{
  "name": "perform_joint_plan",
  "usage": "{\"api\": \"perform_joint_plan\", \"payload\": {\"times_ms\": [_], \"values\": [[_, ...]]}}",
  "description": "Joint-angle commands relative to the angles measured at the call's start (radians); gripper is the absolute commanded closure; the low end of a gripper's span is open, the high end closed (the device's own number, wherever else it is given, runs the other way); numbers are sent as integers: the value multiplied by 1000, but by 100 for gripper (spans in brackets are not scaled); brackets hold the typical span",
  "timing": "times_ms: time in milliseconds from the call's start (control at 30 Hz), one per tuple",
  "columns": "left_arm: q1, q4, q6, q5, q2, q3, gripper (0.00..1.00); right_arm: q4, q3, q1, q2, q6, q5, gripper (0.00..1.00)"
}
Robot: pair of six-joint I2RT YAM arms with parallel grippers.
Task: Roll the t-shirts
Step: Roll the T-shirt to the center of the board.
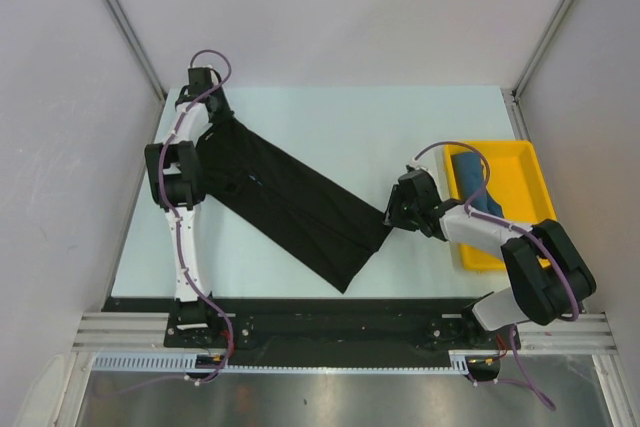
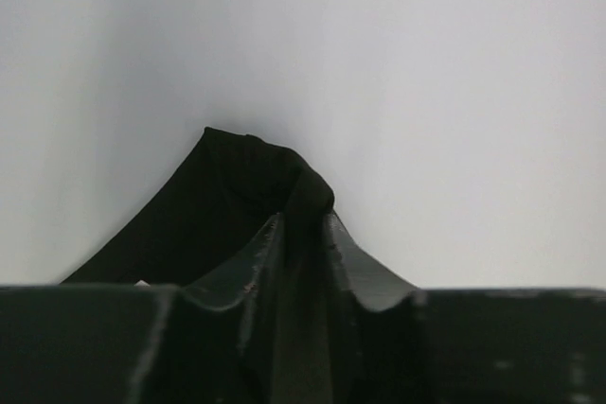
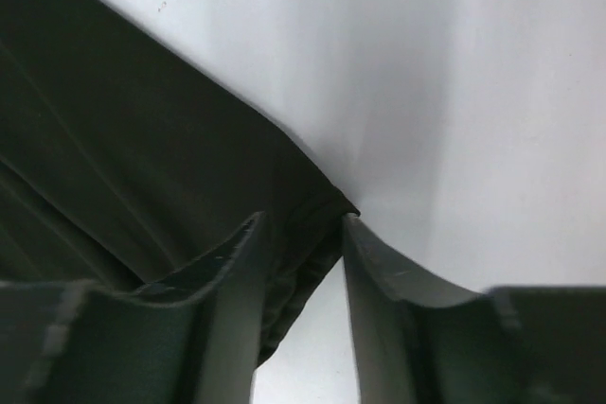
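Note:
A black t-shirt (image 1: pixel 290 202), folded into a long strip, lies diagonally across the white table from far left to near centre. My left gripper (image 1: pixel 208 112) is at its far-left end. In the left wrist view the left gripper (image 2: pixel 303 219) is shut on a raised fold of the black t-shirt (image 2: pixel 227 196). My right gripper (image 1: pixel 388 215) is at the strip's right corner. In the right wrist view the right gripper (image 3: pixel 301 219) stands open around the hem corner of the black t-shirt (image 3: pixel 123 158), with table showing beside the cloth. A teal-blue t-shirt (image 1: pixel 470 187) lies in the tray.
A yellow plastic tray (image 1: pixel 518 172) sits at the table's right edge, partly under the right arm. White walls enclose the table on the left, the right and the far side. The black rail carrying both arm bases (image 1: pixel 330 327) runs along the near edge.

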Motion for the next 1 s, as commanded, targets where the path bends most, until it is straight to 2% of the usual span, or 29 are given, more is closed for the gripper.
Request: {"api": "perform_joint_plan", "payload": {"times_ms": [0, 167, 200, 267, 567, 667, 700, 733, 767, 833, 900, 967], "values": [[4, 36, -17, -18, 2, 14, 80, 16, -8, -3, 15, 11, 47, 64], [5, 57, -26, -36, -9, 16, 93, 3, -8, -11, 16, 11, 64, 86], [5, 60, -27, -41, -12, 17, 98, -2, -10, -16, 12, 12, 76, 89], [5, 71, -33, -51, -16, 16, 100, -19, -15, -22, -3, 14, 97, 94], [10, 105, -49, -52, -12, 27, 100, -3, -51, -48, -12, 12, 76, 95], [14, 85, -52, -36, -8, 43, 86, 6, -51, -51, -9, 11, 56, 92], [16, 79, -56, -38, -22, 44, 61, 4, -51, -49, -11, 9, 48, 89], [20, 70, -69, -35, -33, 39, 50, 1, -50, -48, -20, 8, 47, 80], [24, 70, -75, -30, -53, 27, 35, -3, -51, -48, -27, 5, 45, 74], [34, 80, -98, -48, -139, -48, 31, -20, -51, -51, -66, 2, 45, 61], [40, 102, -127, -65, -226, -186, 31, -40, -47, -49, -121, -14, 64, 56], [51, 105, -188, -137, -376, -292, 33, -97, -32, -46, -171, -27, 88, 54]]}}
